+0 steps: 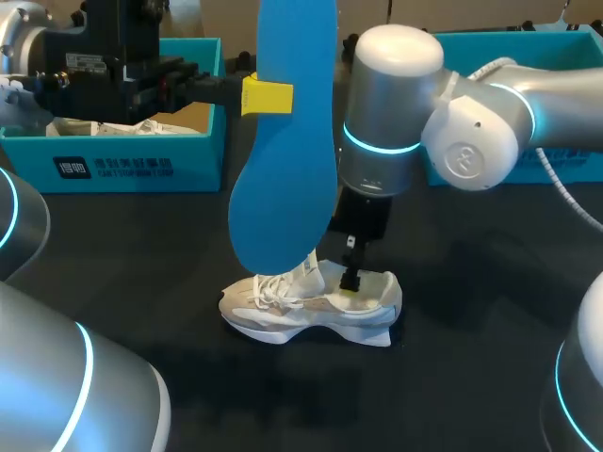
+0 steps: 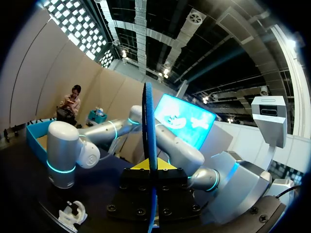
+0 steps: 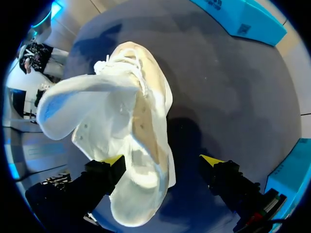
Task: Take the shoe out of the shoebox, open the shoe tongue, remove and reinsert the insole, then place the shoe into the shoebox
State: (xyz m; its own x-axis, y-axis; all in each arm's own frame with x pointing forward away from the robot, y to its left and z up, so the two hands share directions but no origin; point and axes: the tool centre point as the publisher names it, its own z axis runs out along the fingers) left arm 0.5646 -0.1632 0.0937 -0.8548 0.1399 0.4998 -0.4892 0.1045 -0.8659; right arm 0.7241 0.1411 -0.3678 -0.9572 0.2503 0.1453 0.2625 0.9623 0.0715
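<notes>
A blue insole (image 1: 283,160) hangs upright above the table, pinched near its upper part by my left gripper (image 1: 267,97), which is shut on it. In the left wrist view the insole (image 2: 148,126) shows edge-on between the yellow tips of that gripper (image 2: 149,167). Under it the white shoe (image 1: 311,306) stands on the black table, tongue pulled up. My right gripper (image 1: 350,281) points down at the heel end. It is open (image 3: 163,160), with the shoe's heel (image 3: 141,145) between the fingers, close to one fingertip (image 3: 114,160).
The teal shoebox (image 1: 113,155) stands at the back left with white paper inside. A second teal box part (image 1: 528,56) lies at the back right, behind my right arm. Bare black tabletop (image 1: 452,377) lies in front of the shoe.
</notes>
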